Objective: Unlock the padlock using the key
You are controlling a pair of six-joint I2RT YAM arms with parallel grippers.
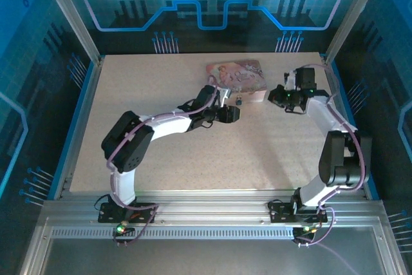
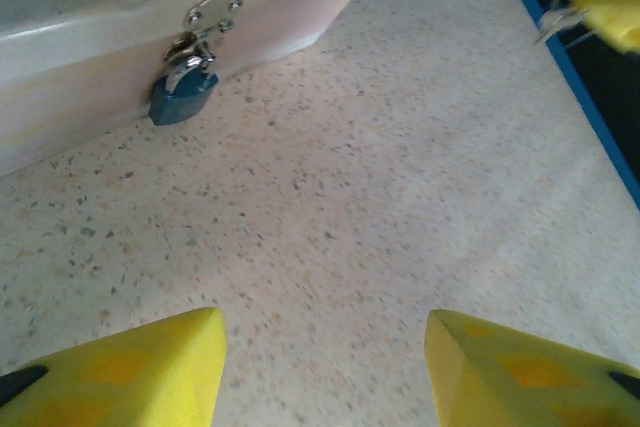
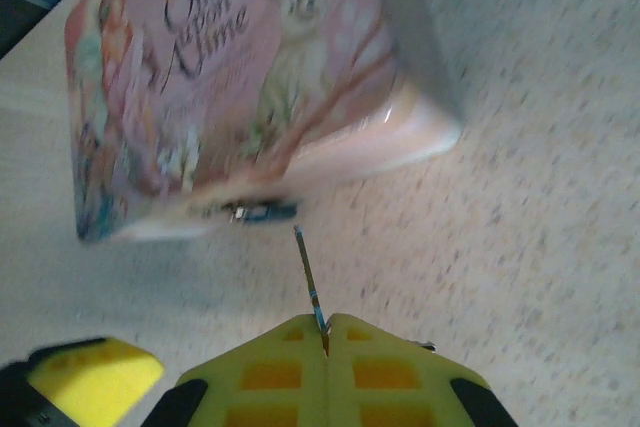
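The padlock [image 2: 183, 97] is small and bluish, and hangs by its silver shackle from the hasp on the front wall of the pink illustrated tin [image 1: 237, 75]. It also shows in the top view [image 1: 237, 102] and, blurred, in the right wrist view [image 3: 262, 212]. My left gripper [image 2: 325, 347] hovers over bare table in front of the padlock, open, with nothing between its yellow fingers. My right gripper [image 3: 326, 332] is shut on the key [image 3: 308, 272]. The thin blade sticks out of the fingertips and points at the padlock, a short gap away.
The tin [image 3: 240, 77] lies at the back middle of the speckled table [image 1: 193, 152]. The two grippers are close together in front of it: the left [image 1: 232, 114] and the right [image 1: 277, 98]. Blue rails edge the table left and right.
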